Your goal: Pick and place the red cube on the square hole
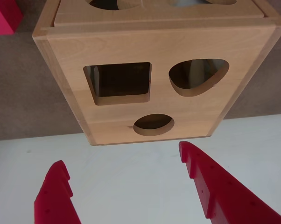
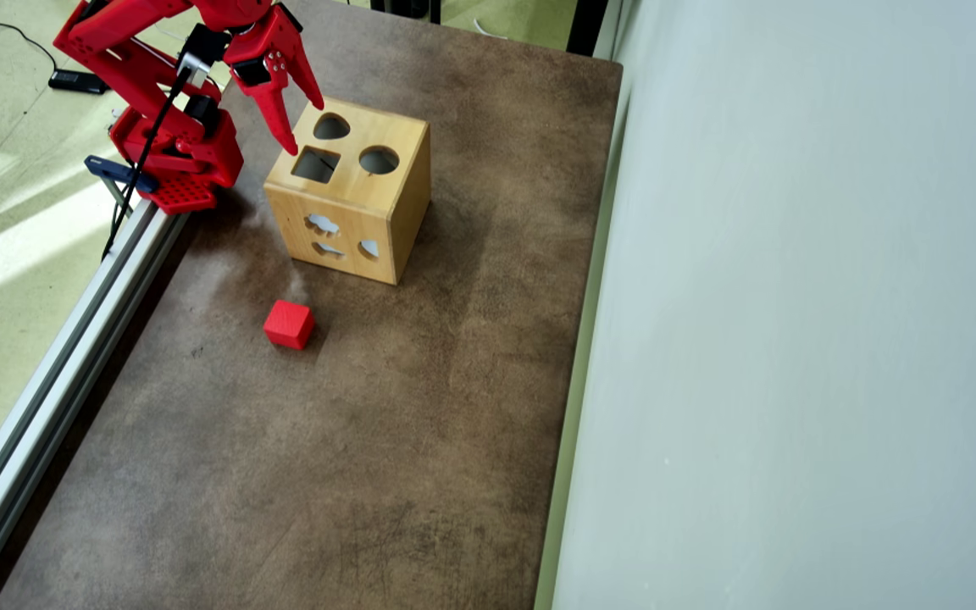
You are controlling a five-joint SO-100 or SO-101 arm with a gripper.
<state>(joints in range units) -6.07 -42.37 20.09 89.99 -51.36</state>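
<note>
While my gripper hung over the wooden box, its 2 jaws stood wide apart and empty; the square hole lay just beyond my fingertips, the red cube well away on the brown mat.

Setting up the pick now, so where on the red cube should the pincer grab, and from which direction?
Come straight down on the red cube and close on two opposite side faces. It sits flat on the brown table, turned slightly askew in the overhead view, so the wrist likely needs a matching twist. It stands apart from the wooden box, so both sides look free. The pincer is open.
</note>
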